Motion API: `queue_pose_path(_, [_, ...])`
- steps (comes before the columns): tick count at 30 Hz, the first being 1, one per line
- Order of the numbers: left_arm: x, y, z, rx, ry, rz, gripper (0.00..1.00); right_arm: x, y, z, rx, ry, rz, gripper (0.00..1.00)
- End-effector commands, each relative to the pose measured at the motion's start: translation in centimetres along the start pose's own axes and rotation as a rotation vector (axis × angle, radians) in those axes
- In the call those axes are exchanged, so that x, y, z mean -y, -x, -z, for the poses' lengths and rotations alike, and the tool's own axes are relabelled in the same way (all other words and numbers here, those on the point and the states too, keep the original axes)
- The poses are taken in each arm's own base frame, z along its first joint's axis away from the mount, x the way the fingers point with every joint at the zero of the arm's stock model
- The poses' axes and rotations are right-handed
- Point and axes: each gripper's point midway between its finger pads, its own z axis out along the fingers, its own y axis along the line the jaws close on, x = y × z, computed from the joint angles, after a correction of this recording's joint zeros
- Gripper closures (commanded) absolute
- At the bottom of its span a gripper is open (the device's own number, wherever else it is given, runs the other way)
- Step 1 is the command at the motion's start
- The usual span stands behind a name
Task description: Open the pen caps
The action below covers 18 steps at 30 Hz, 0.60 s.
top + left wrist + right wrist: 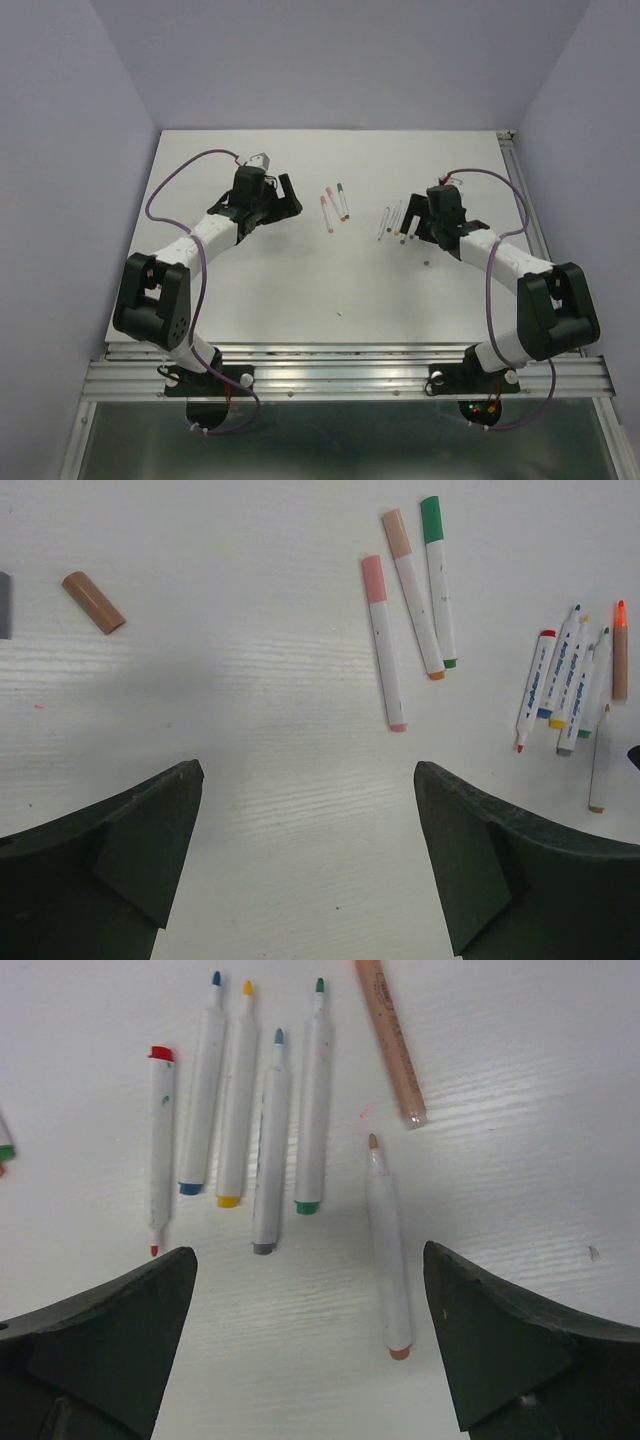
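Left jaws: spread wide, gripping nothing, hanging over bare worktop [300, 285] to the left of the capped pens.
Right jaws: just as wide and empty, low over the uncapped pens.
Capped pens [335, 205]: three lying close together mid-worktop, between the two arms. The pink cap [373, 578], the peach cap [397, 532] and the green cap [431, 518] are all seated on their white barrels.
Uncapped pens [393, 220]: a cluster by the right arm, tips bare. The red pen [160, 1150], blue pen [205, 1090], yellow pen [238, 1090], grey pen [270, 1140] and green pen [313, 1100] lie roughly parallel, close but not touching.
Brown-tipped pen [388, 1250]: flat on the worktop, its end just beside one finger of the right jaws and apart from it.
Peach-barrelled pen [390, 1045]: angled, just beyond the brown tip.
Brown cap [93, 602]: loose on its side, well left of the capped pens.
Grey piece [4, 605]: beside the brown cap, cut off by the view's edge, so I cannot tell what it is.
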Motion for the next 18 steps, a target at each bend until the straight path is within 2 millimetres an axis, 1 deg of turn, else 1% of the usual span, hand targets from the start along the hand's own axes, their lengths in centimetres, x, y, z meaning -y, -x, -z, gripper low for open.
queue_pose_path(1, [0.9,1.8,1.5,0.065,-0.017,-0.020,0.01,-3.9,3.0,2.6,0.092,0.137,0.035,0.00])
queue_pose_path(3, [1.0,1.9,1.7,0.071,-0.018,-0.020,0.01,-5.6,3.1,3.2,0.108,0.180,0.073,0.00])
queue_pose_path(4, [0.9,1.8,1.8,0.072,-0.016,-0.019,0.01,-7.8,3.0,3.9,0.120,0.225,0.117,0.00])
queue_pose_path(6, [0.7,1.8,1.8,0.076,-0.009,-0.017,0.01,-10.1,2.9,4.3,0.131,0.254,0.167,0.00])
queue_pose_path(7, [0.5,1.6,1.8,0.076,-0.002,-0.017,0.01,-10.9,2.1,3.8,0.112,0.252,0.191,0.00])
queue_pose_path(8, [0.1,1.3,1.7,0.070,0.008,-0.010,0.01,-13.2,2.4,4.5,0.131,0.293,0.220,0.00])
queue_pose_path(9, [0.0,1.0,1.7,0.065,0.013,-0.005,0.01,-14.2,2.2,4.5,0.131,0.305,0.242,0.00])
queue_pose_path(10, [-0.4,0.6,1.6,0.059,0.025,0.008,0.01,-15.7,1.0,3.8,0.109,0.318,0.275,0.00])
queue_pose_path(11, [-0.6,0.6,1.6,0.063,0.031,0.015,0.01,-17.4,1.7,4.1,0.122,0.353,0.278,0.00])
queue_pose_path(13, [-0.7,0.6,1.8,0.071,0.033,0.019,0.01,-19.5,1.5,3.7,0.118,0.378,0.289,0.00])
queue_pose_path(14, [-1.0,0.6,1.9,0.077,0.041,0.025,0.01,-20.4,-0.3,2.7,0.083,0.370,0.329,0.00])
queue_pose_path(15, [-0.9,1.0,2.3,0.092,0.037,0.028,0.01,-21.1,-0.1,2.5,0.095,0.356,0.334,0.00])
queue_pose_path(16, [-1.1,0.8,2.5,0.093,0.041,0.026,0.01,-22.8,0.5,2.9,0.111,0.382,0.347,0.00])
queue_pose_path(17, [-1.3,1.3,3.0,0.112,0.044,0.028,0.01,-23.4,-0.6,1.5,0.084,0.376,0.360,0.00])
queue_pose_path(18, [-1.6,1.4,3.2,0.120,0.054,0.031,0.01,-24.1,-0.9,1.0,0.073,0.382,0.365,0.00])
